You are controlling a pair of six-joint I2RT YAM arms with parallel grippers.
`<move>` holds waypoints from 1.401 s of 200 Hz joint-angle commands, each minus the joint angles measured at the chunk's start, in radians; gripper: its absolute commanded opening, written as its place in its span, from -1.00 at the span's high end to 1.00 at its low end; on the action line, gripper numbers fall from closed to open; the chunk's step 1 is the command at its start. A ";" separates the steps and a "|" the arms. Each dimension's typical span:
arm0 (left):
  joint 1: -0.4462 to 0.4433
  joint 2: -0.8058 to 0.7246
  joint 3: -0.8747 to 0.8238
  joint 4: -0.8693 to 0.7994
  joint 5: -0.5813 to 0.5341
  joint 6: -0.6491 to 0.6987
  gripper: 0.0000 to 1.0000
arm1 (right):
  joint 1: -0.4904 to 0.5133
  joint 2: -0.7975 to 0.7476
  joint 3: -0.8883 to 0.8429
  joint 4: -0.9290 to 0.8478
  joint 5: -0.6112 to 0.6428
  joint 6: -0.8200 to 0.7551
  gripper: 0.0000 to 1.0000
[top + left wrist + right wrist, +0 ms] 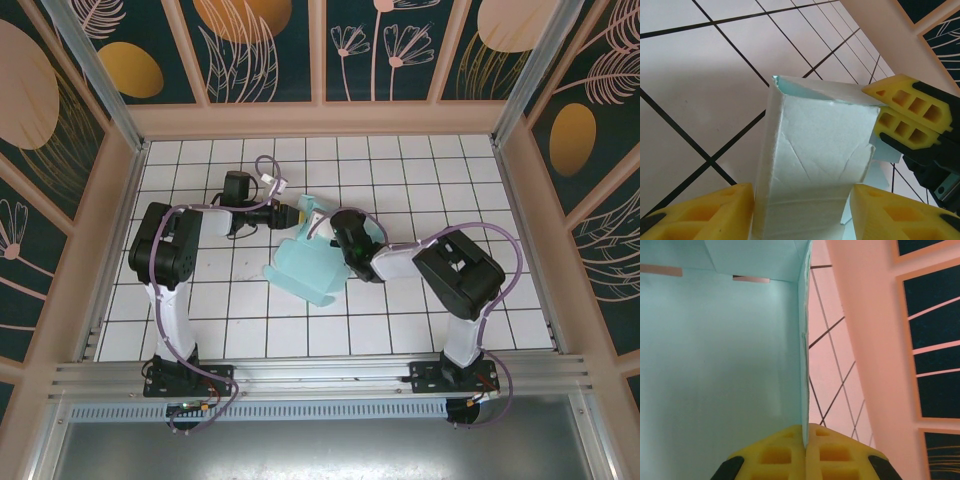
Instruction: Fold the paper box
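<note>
While the box (305, 268) sits half-formed in the middle of the table (200, 330), its broad panel lies toward the near side. Just beyond that panel, the right gripper (805, 435) is pressed together on the thin edge of one upright wall. Farther still, the left gripper (800, 210) stands spread either side of a raised, creased panel; whether it squeezes, I cannot tell. This looks like mid-fold, with the walls being stood up. Next, I judge, the left should tip its panel over along the crease while the right steadies the wall, gently, since thin card buckles easily.
</note>
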 commanded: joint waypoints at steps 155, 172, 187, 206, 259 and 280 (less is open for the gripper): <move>0.013 -0.019 0.026 -0.110 0.081 0.108 -0.05 | -0.048 -0.055 0.137 -0.374 -0.138 0.150 1.00; 0.012 -0.025 0.020 -0.105 0.070 0.106 -0.05 | -0.041 -0.069 0.116 -0.313 -0.111 0.134 1.00; 0.012 -0.030 0.017 -0.105 0.066 0.108 -0.05 | -0.033 -0.076 0.098 -0.261 -0.069 0.100 1.00; 0.012 -0.036 0.013 -0.098 0.073 0.103 -0.05 | -0.018 -0.076 0.069 -0.179 -0.007 0.029 1.00; 0.013 -0.063 -0.018 -0.071 0.059 0.096 -0.08 | 0.022 -0.061 -0.015 0.096 0.107 -0.181 1.00; 0.013 -0.072 -0.030 -0.068 0.056 0.097 -0.08 | 0.037 -0.049 -0.036 0.161 0.123 -0.235 1.00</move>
